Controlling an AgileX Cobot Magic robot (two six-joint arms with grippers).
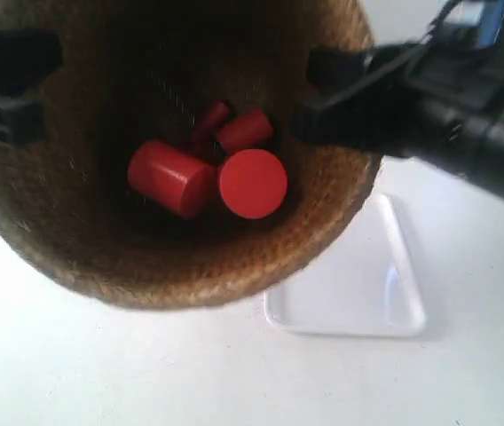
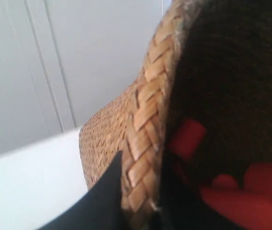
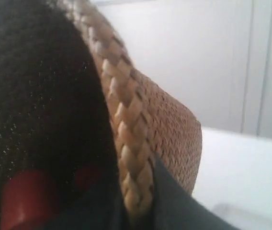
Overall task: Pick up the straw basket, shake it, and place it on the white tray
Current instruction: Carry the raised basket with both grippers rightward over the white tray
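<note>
The brown straw basket [image 1: 74, 222] fills the exterior view, held up close to the camera and off the table. Several red cylinders [image 1: 252, 183] lie at its bottom. My left gripper [image 2: 138, 206] is shut on the braided rim [image 2: 148, 120], one finger outside and one inside. My right gripper [image 3: 138, 201] is shut on the opposite rim [image 3: 126, 129] the same way. The arm at the exterior view's right [image 1: 465, 115] and the arm at its left [image 1: 3, 80] clamp the two sides. The white tray [image 1: 358, 293] lies on the table, partly hidden under the basket.
The white table top [image 1: 101, 373] spreads around the tray. Pale wall panels [image 2: 78, 57] stand behind the basket in the wrist views. A tray corner [image 3: 241, 213] shows faintly beside the right gripper.
</note>
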